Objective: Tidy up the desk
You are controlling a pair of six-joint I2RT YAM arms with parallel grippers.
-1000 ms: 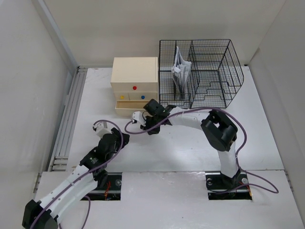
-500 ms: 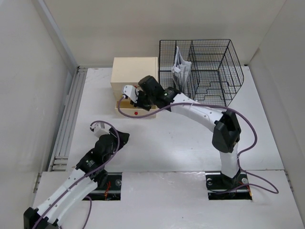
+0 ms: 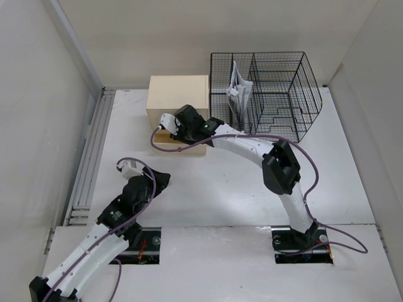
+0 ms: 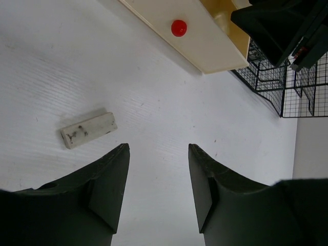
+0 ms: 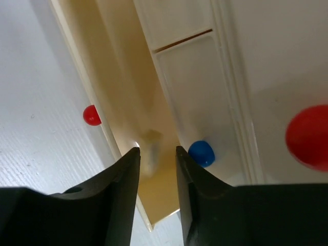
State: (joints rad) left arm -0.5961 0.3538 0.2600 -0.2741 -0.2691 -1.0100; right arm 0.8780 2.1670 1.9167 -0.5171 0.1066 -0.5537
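The white desk (image 3: 239, 189) holds a beige drawer box (image 3: 178, 93) with its bottom drawer (image 3: 189, 150) pulled out. My right gripper (image 3: 175, 131) hangs over that open drawer. In the right wrist view its jaws (image 5: 157, 149) stand slightly apart, and a small pale blurred thing (image 5: 150, 154) lies in the drawer just past the tips. My left gripper (image 3: 161, 179) is open and empty above the desk (image 4: 169, 118). A small white smudged block (image 4: 88, 130) lies on the desk just ahead and left of its fingertips.
A black wire-mesh organizer (image 3: 277, 94) with papers (image 3: 238, 91) in its left section stands right of the drawer box. A ridged metal rail (image 3: 88, 157) runs along the desk's left side. The open drawer's red knob (image 4: 179, 27) faces my left gripper.
My right gripper has moved from the desk in front of the drawer up and left to above the open drawer. My left arm has risen slightly.
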